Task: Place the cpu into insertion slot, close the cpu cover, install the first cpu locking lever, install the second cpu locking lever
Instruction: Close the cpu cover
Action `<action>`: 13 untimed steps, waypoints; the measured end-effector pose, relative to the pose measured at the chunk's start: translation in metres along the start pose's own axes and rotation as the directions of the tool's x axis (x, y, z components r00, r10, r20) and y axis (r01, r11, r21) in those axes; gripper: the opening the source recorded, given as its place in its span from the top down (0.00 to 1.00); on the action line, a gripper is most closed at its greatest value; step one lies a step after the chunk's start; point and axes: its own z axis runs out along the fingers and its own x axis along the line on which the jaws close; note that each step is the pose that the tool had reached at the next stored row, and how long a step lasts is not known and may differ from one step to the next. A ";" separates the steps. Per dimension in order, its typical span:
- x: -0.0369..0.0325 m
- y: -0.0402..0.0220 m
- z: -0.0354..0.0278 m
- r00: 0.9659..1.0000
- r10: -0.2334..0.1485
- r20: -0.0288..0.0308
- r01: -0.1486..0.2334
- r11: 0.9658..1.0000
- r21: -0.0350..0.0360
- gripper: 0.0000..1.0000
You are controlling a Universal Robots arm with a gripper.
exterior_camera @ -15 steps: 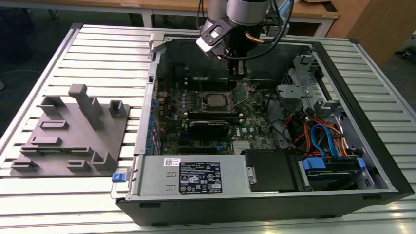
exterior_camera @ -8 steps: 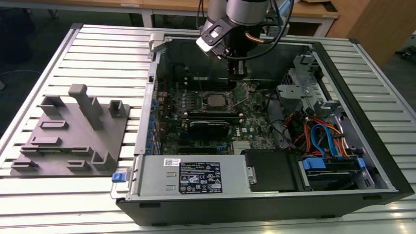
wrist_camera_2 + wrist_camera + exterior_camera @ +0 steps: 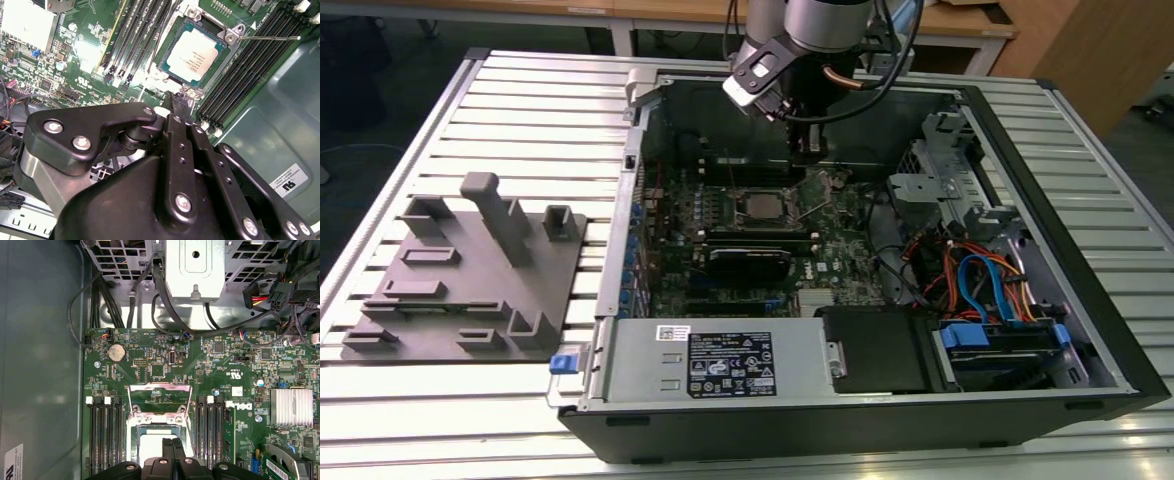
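The cpu (image 3: 193, 52), a flat square chip with a silver-grey top, lies in the insertion slot (image 3: 169, 70) of the green motherboard; the exterior view shows it at mid-board (image 3: 758, 206). The cpu cover (image 3: 160, 388), a thin silvery frame, stands swung open on the far side of the slot, with green board visible through its window. A thin locking lever (image 3: 267, 37) sticks out sideways from one slot corner. My gripper (image 3: 178, 99) hovers just above the near edge of the slot (image 3: 150, 426), fingers (image 3: 167, 444) shut together on nothing. In the exterior view the gripper (image 3: 809, 155) hangs inside the case.
Black memory slots (image 3: 104, 432) flank the socket on both sides. A finned silver heatsink (image 3: 292, 407) sits on the board. Cables (image 3: 115, 305) and a metal drive cage (image 3: 195, 267) lie beyond the board. Case walls (image 3: 1047, 200) enclose it. A grey fixture block (image 3: 467, 265) sits outside.
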 end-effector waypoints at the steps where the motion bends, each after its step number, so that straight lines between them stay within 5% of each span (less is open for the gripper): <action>1: 0.0000 0.0000 0.0000 1.000 0.000 0.000 0.000 1.000 0.000 0.89; 8: 0.0001 0.0016 0.0007 1.000 0.000 0.000 0.000 1.000 0.000 0.89; 13: 0.0004 0.0156 0.0041 1.000 0.000 0.000 0.000 1.000 0.001 0.89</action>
